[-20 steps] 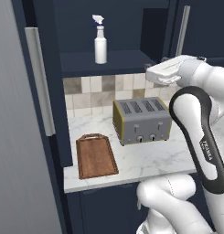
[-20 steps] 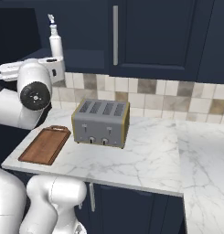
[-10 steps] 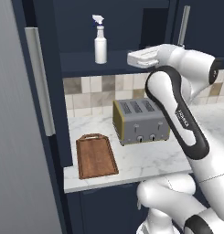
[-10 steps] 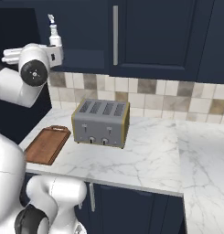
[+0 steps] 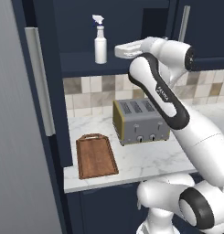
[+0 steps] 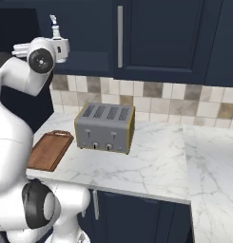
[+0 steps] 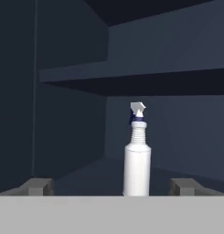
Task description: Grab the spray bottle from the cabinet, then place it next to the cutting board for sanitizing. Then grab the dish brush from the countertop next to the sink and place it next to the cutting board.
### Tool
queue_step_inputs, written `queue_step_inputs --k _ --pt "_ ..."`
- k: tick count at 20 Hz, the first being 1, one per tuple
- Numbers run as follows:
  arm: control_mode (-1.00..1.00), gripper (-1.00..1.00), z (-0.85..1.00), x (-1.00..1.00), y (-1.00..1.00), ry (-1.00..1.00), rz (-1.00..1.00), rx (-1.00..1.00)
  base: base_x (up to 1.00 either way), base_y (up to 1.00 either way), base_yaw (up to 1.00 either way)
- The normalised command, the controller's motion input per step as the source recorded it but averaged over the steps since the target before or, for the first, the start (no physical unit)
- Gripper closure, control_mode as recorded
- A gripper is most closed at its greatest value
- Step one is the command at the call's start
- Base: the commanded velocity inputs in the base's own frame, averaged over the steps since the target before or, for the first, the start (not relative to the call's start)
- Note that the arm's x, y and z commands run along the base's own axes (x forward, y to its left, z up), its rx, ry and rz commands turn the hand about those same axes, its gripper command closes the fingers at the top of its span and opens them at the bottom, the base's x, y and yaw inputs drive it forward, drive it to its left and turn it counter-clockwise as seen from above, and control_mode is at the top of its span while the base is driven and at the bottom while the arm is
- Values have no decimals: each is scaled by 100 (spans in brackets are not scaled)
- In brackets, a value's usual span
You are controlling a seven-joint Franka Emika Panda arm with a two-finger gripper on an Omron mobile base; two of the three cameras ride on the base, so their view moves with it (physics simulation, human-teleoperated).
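Spray bottle (image 5: 100, 45): stood upright on the shelf inside the open navy cabinet (image 5: 77, 27), trigger head on top.
End effector (image 7: 112, 186): raised to shelf height, pointed at the bottle, fingers spread wide apart and holding nothing; bottle right of centre between the tips but beyond them, not touched.
Cutting board (image 5: 96, 155): lay flat on the marble desk (image 6: 156, 166), left of the toaster (image 6: 104, 127).
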Motion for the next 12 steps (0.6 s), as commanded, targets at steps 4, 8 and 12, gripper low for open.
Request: queue_step_inputs --k 4,8,12 --pt "-100 -100 4 44 9 0 0 -1 0 0 0" --pt "-100 -100 11 60 9 1 0 0 0 0 0" --pt "-100 -100 4 37 19 0 -1 -1 0 0 0"
